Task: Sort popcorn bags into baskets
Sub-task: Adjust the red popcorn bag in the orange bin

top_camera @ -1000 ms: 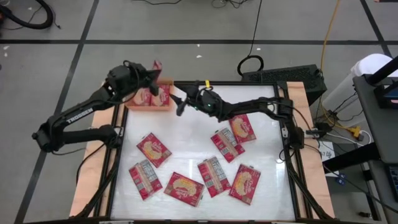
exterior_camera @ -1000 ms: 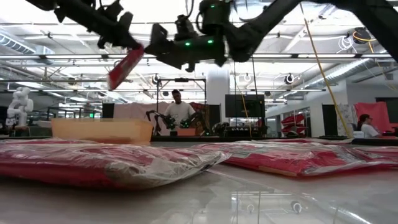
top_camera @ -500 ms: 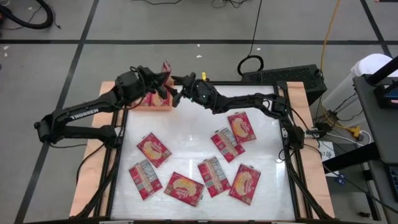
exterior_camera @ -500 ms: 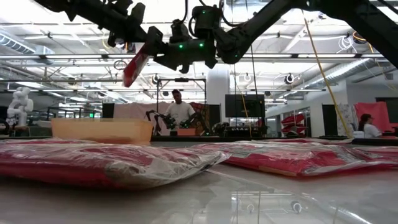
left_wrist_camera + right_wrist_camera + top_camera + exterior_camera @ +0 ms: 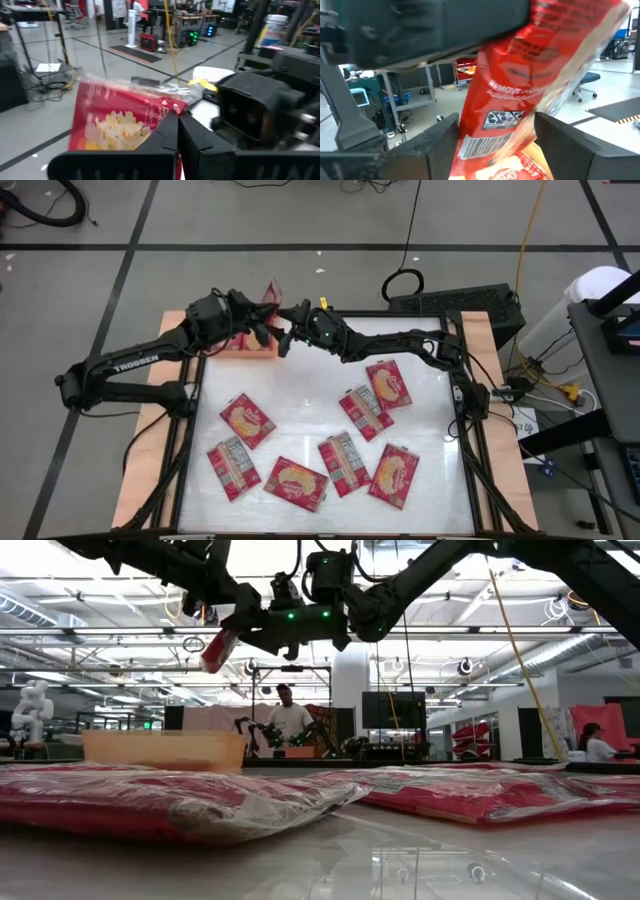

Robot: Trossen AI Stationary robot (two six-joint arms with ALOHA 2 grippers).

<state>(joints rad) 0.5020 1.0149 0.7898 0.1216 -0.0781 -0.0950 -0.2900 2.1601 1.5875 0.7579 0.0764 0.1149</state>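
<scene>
One popcorn bag [image 5: 271, 289] hangs in the air above the orange basket [image 5: 262, 351] at the table's far left corner, pinched in the tightly closed left gripper [image 5: 262, 320], while the right gripper [image 5: 287, 330] has its fingers spread wide on either side of the bag's lower end without yet clamping it. A good handover, I judge, needs the right fingers to close squarely on the flat panel before the left ones let go, kept over the basket so a slip lands inside. Room is tight between the two wrists and beside the table edge [image 5: 330, 314], whereas the middle of the table, short of the seven loose bags [image 5: 347, 463] lying nearer the front, offers the freer path.
</scene>
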